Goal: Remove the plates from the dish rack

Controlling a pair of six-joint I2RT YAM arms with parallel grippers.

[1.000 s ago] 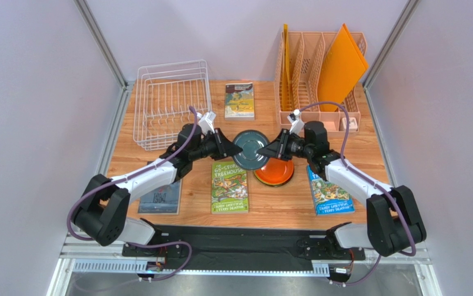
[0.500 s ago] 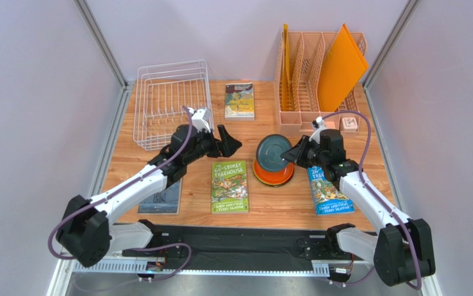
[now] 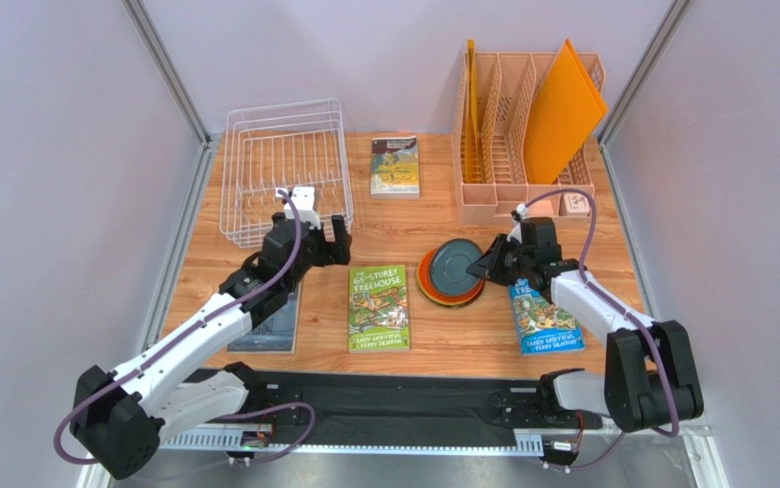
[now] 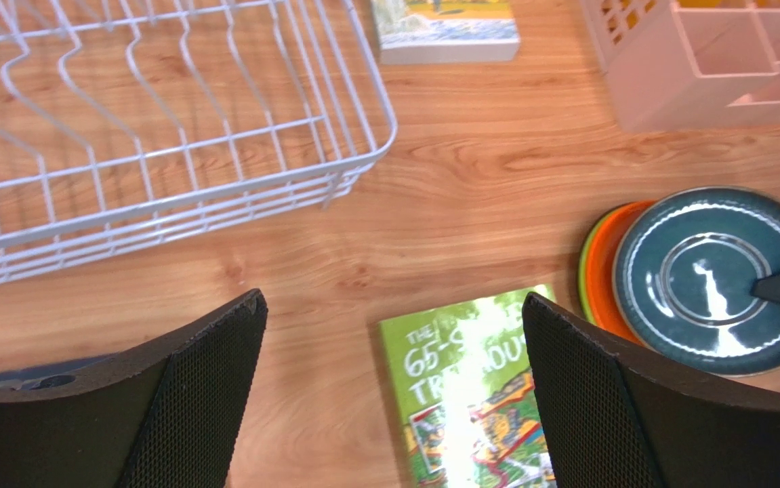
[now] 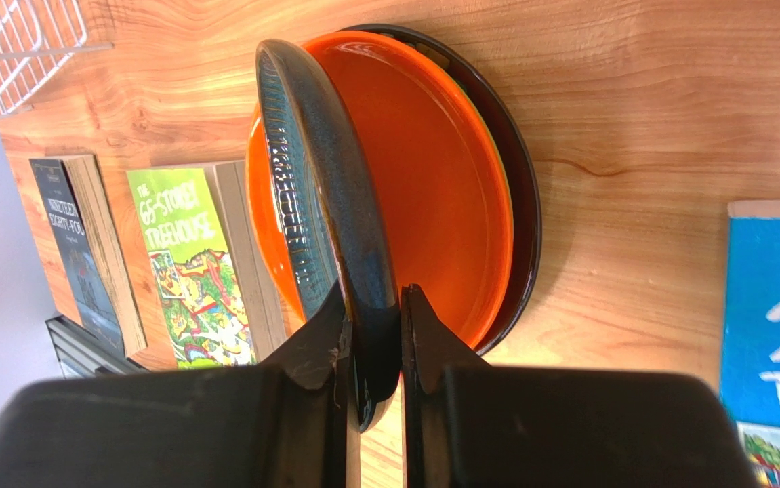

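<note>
Pulled back toward the dish rack (image 3: 261, 132) since a second ago, the left gripper (image 4: 392, 305) is held spread, with nothing between its fingers. No plates are seen in the rack. "65-Storey Treehouse" is read on the green book (image 3: 378, 305). The dark teal plate (image 3: 455, 266), now lowered, is pinched at its rim by the right gripper (image 5: 373, 305) and tilted over the orange plate (image 5: 434, 173). Only its release is judged to remain. A large "2" is shown on the blue book (image 5: 776, 336).
</note>
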